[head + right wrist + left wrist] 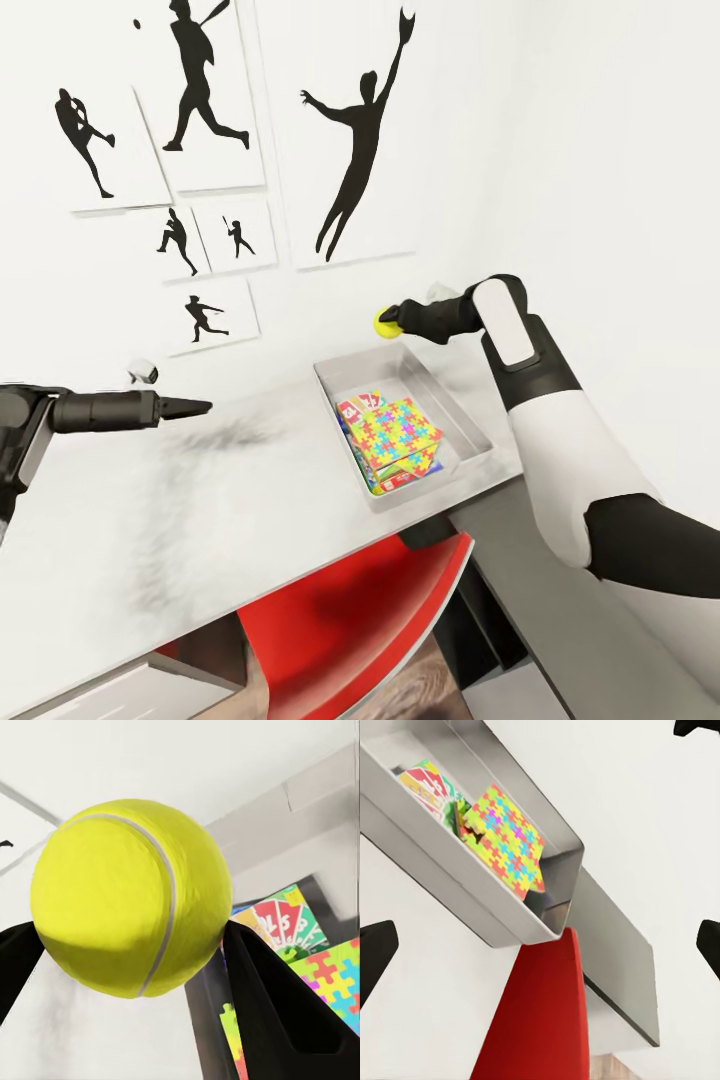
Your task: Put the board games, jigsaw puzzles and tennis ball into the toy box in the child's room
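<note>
Fuzz and that curved white seam are super clear in the right wrist view, where the round bright yellow tennis ball (pixel 131 898) sits pinched between the two flat black fingers (pixel 281 1009) of the right gripper (pixel 127 945). From the head camera that ball (pixel 387 321) is up in the air near the white wall, just past the far end of the shallow rectangular pale grey toy box (pixel 470 425), with the right gripper (pixel 394 317) clamped on it.

The toy box has low sloping walls, smooth and kind of metallic looking. It rests on the long pale grey table top (pixel 150 510), close to its right edge. Lying in it on top is a thin square jigsaw puzzle (pixel 398 432) of interlocking yellow, blue, pink and green pieces, tilted a bit. Poking out from under it is a flat printed white-and-green board game box (pixel 357 408) with red on it.

The left gripper (pixel 200 407) hovers over the bare table, well apart from the box. Its dark pointed fingers look pressed together in the head view, but the left wrist view has the dark tips (pixel 375 952) at opposite edges of the picture, so I read them as spread, holding nothing.

A glossy red curved chair seat (pixel 340 620) pokes out below the table edge. Black silhouette prints of ball players (pixel 355 150) hang on the wall.
</note>
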